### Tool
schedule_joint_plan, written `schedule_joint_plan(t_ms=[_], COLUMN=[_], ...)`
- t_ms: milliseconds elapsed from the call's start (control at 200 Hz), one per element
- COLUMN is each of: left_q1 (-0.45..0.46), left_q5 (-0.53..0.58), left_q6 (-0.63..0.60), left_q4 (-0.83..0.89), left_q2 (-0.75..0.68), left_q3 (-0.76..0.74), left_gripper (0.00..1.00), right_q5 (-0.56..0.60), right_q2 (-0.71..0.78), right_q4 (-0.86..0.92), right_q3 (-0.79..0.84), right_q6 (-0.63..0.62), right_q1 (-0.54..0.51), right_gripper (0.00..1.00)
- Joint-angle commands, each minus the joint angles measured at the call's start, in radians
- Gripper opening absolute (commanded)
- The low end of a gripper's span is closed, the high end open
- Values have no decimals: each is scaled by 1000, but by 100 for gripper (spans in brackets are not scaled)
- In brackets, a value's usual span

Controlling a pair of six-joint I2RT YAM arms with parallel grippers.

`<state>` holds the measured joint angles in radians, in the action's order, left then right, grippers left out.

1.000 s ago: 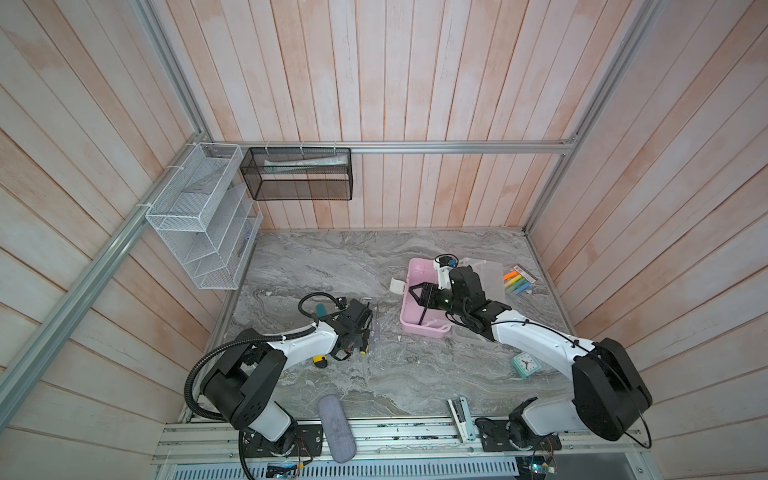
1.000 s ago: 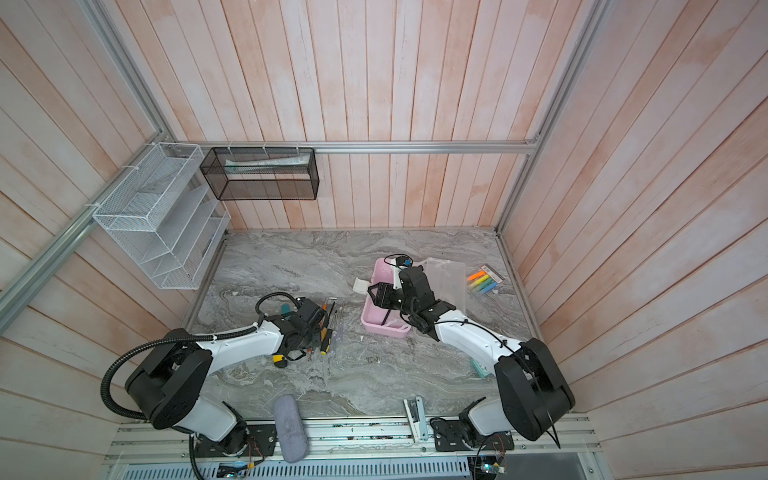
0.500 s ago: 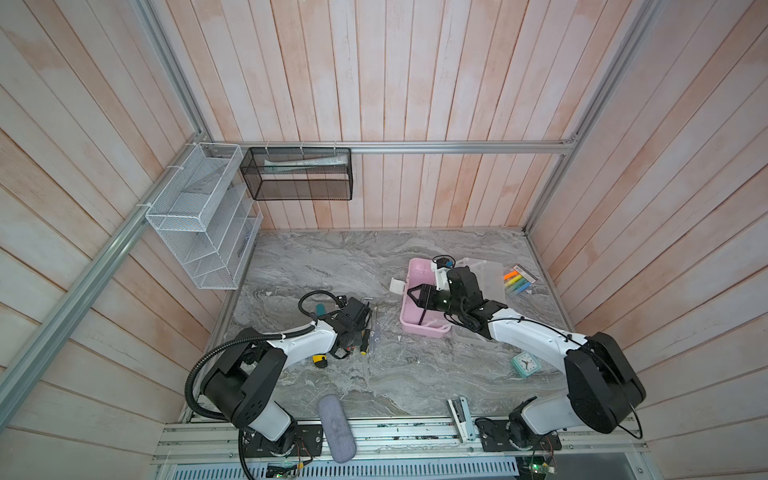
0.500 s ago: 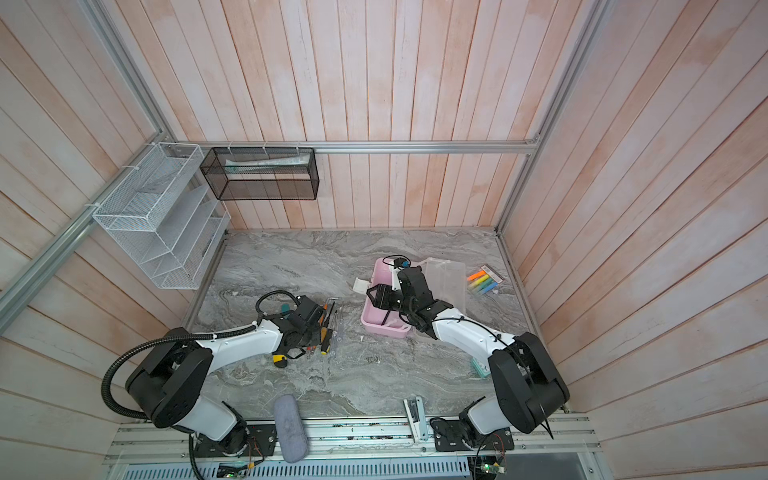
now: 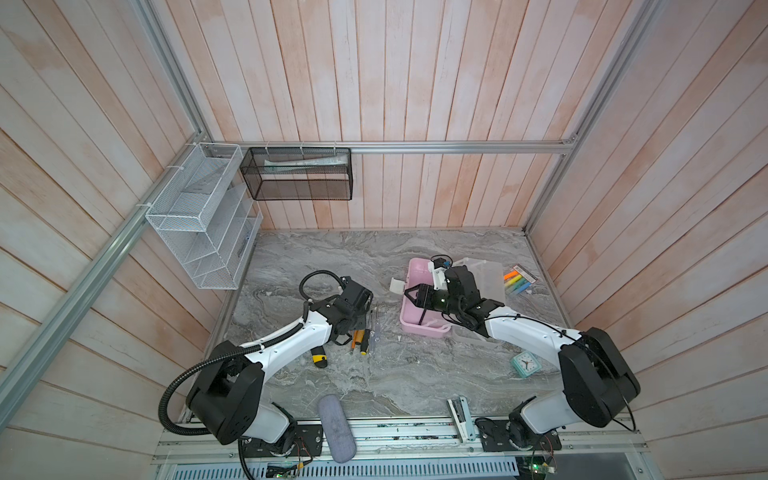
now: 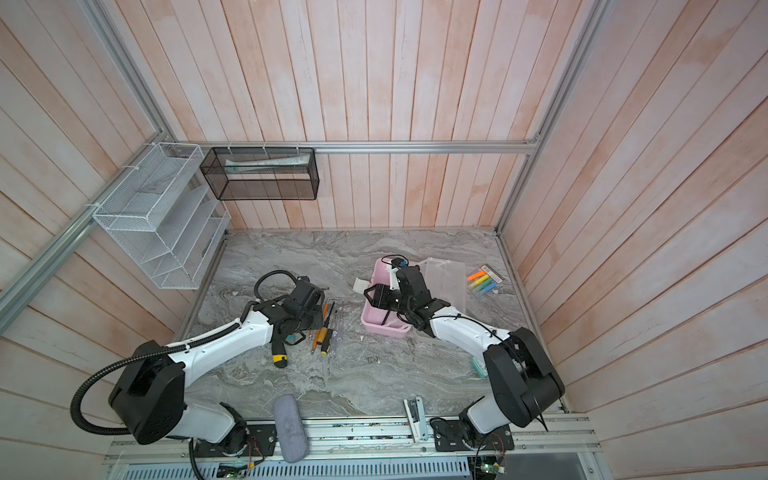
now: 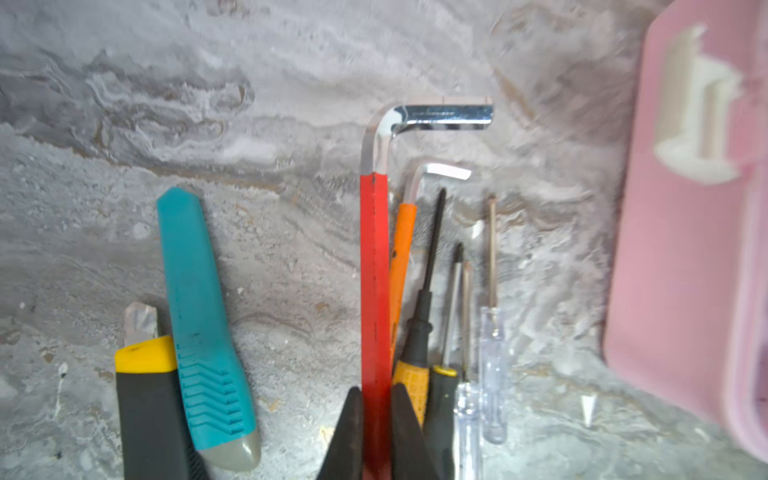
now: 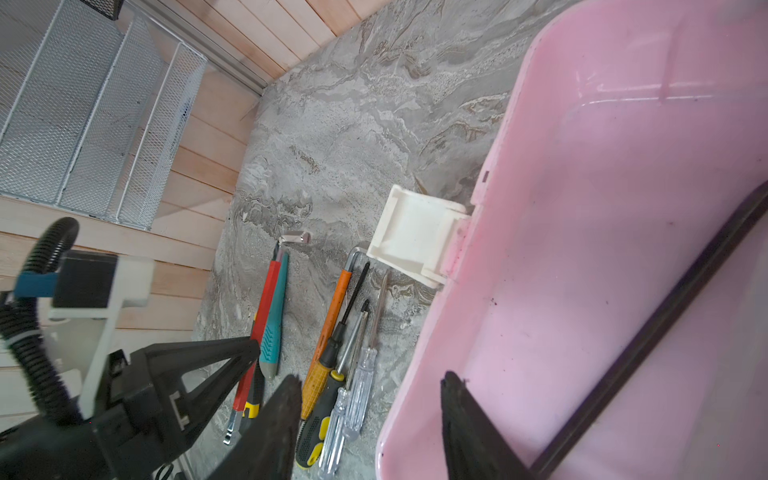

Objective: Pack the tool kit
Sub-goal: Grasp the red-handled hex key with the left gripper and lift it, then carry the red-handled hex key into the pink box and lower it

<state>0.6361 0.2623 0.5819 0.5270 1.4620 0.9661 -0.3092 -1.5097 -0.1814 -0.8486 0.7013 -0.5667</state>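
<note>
The tool kit's pink box (image 5: 415, 328) stands open right of centre, with a thin black bar (image 8: 665, 332) lying inside. Left of it lie the tools in a row: an orange hex key (image 7: 402, 249), slim screwdrivers (image 7: 419, 332), a teal tool (image 7: 199, 299) and a black-yellow tool (image 7: 145, 395). My left gripper (image 7: 376, 392) is shut on the red hex key's shaft. The right gripper (image 8: 370, 378) is part open above the box's left rim, also visible in both top views (image 5: 413, 297) (image 6: 370, 293).
The frosted lid (image 5: 486, 274) lies right of the box, with a highlighter packet (image 5: 517, 282) beyond it. A teal clock (image 5: 525, 363) sits under the right arm. A grey pouch (image 5: 336, 428) rests on the front rail. A white wire rack (image 5: 199, 232) and a black mesh basket (image 5: 299, 174) hang on the walls.
My left gripper has closed slightly further on the red hex key. The right gripper's jaws have narrowed slightly over the box rim; the right arm has hardly shifted, but the left has risen.
</note>
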Motion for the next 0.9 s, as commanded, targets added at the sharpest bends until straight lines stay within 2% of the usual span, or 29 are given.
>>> schedule_joint_plan(t_ms=[0,165,380,610,890], left_q1=[20,50,119,152,152], left_q5=[0,-87,-216,-256,-261], left_q6=[-20,-20,-5,5,2], left_q4=[2,-74,-214,-277,-291], left_q2=[-33,-19,129,288,442], left_q3=[72,134,274,421,501], left_gripper=[0,0,0,0,0], right_q5=[-28,-21,13,67,76], right_q2=[-12,43,89,183,277], right_q4=[-16,-24,39,102,111], right_q3=[-32,-14,-9,17,78], right_q6=[17,41,34,24,26], right_q1=[7,22,44,89,152], right_gripper=[53,53,53,53,53])
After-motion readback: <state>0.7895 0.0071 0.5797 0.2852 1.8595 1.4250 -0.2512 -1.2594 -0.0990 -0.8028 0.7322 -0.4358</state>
